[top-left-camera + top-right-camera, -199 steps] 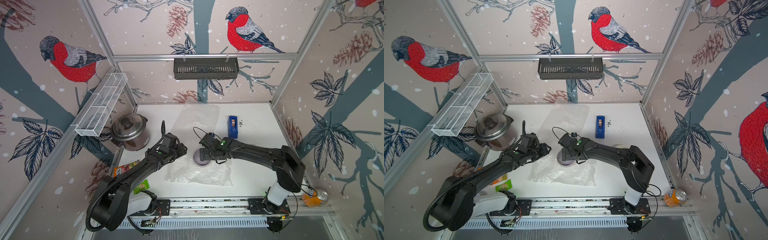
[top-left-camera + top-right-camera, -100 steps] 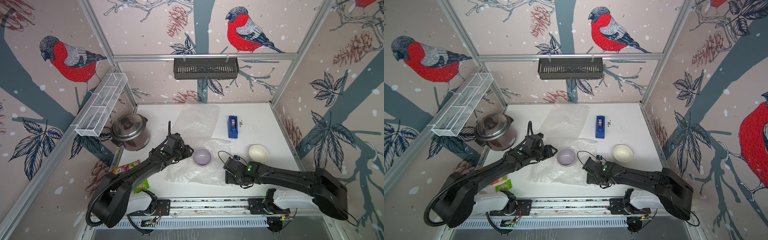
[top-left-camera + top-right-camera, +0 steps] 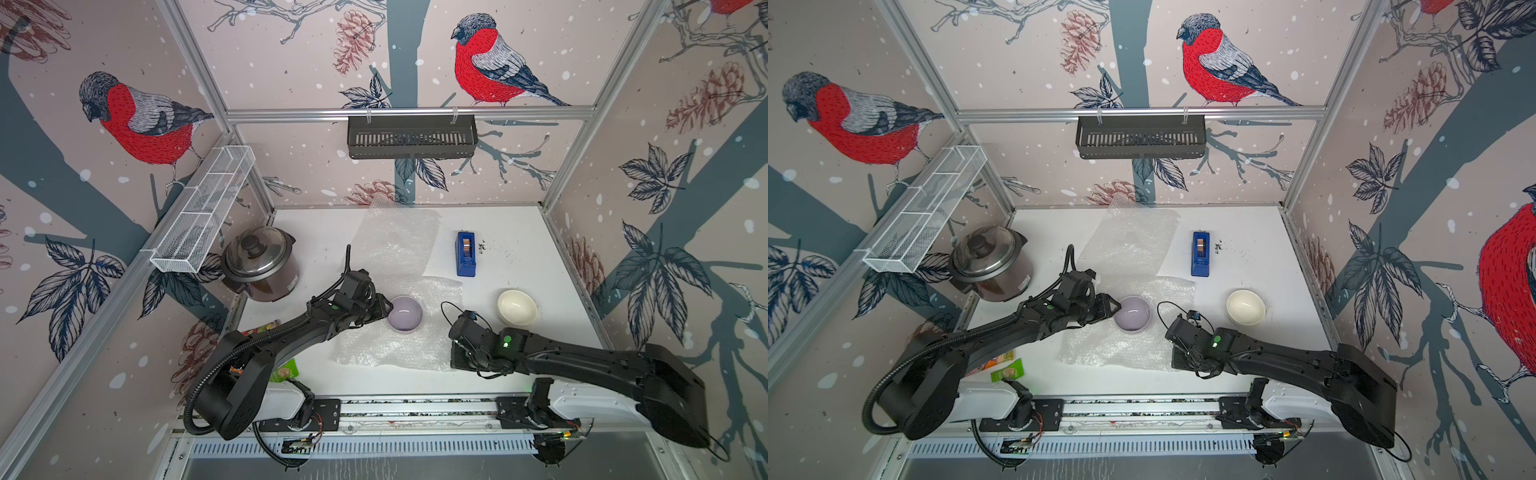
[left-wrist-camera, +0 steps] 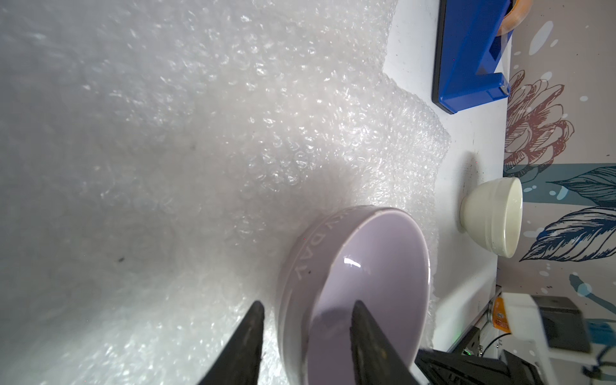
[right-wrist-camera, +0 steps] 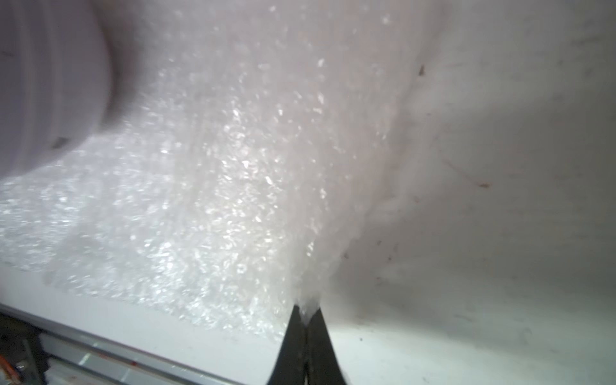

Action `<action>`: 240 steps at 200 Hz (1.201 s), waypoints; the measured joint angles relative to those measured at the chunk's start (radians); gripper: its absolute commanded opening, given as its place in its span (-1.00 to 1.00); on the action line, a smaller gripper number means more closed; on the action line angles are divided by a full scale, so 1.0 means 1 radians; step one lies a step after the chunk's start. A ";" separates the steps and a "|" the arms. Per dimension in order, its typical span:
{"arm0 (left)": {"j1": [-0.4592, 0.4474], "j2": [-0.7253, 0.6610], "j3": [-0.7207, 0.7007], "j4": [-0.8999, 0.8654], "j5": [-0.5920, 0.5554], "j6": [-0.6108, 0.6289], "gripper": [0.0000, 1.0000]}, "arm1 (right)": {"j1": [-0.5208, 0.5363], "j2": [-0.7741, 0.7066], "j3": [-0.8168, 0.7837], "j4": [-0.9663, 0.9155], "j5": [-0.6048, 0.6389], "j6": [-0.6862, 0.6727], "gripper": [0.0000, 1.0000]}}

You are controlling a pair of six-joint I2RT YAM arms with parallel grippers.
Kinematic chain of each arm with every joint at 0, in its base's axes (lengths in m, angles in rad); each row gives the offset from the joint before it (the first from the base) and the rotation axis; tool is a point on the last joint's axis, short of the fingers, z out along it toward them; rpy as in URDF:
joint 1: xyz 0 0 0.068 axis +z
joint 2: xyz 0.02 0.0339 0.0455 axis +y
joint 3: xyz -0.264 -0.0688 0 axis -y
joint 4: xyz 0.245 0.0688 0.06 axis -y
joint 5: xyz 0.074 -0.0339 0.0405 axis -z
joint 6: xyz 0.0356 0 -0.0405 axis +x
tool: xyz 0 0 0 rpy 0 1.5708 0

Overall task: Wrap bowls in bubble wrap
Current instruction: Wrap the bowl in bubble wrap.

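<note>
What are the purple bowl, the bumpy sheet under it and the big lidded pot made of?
Purple bowl: probably glazed ceramic; glossy, a sharp highlight, lettering moulded into its thick wall.
Bumpy sheet: thin clear plastic film, dotted with small glinting air bubbles.
Pot: seemingly polished metal, its grey lid reflective; the dark knob may be plastic.

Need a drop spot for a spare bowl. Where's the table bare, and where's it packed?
Bare: far right corner, bordered by the tape dispenser and cream bowl; also the strip between the cooker and far bubble wrap sheet. Crowded: middle front, where the near bubble wrap sheet carries the lilac bowl, left gripper straddling its rim, right gripper pinching the sheet's corner.
</note>
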 measured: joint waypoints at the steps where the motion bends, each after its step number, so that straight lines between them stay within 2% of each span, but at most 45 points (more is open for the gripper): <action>1: 0.000 0.001 0.000 0.000 0.000 0.000 -0.13 | 0.000 -0.002 0.002 -0.001 0.000 0.000 -0.97; 42: -0.044 0.031 -0.001 0.014 0.007 0.000 -0.20 | 0.000 -0.031 0.147 -0.004 0.004 -0.055 -0.97; 82: -0.054 0.027 -0.017 0.044 0.008 -0.025 -0.19 | -0.069 0.123 0.329 0.064 -0.016 -0.142 -0.98; 140: -0.056 -0.091 -0.032 0.031 -0.020 -0.048 0.26 | -0.121 0.505 0.580 0.094 -0.100 -0.262 -0.99; 187: -0.058 -0.206 -0.128 0.029 -0.031 -0.072 0.34 | -0.153 0.628 0.621 0.105 -0.154 -0.288 -0.98; 240: -0.063 -0.154 -0.142 0.051 0.026 -0.072 0.30 | -0.164 0.670 0.613 0.126 -0.190 -0.290 -0.94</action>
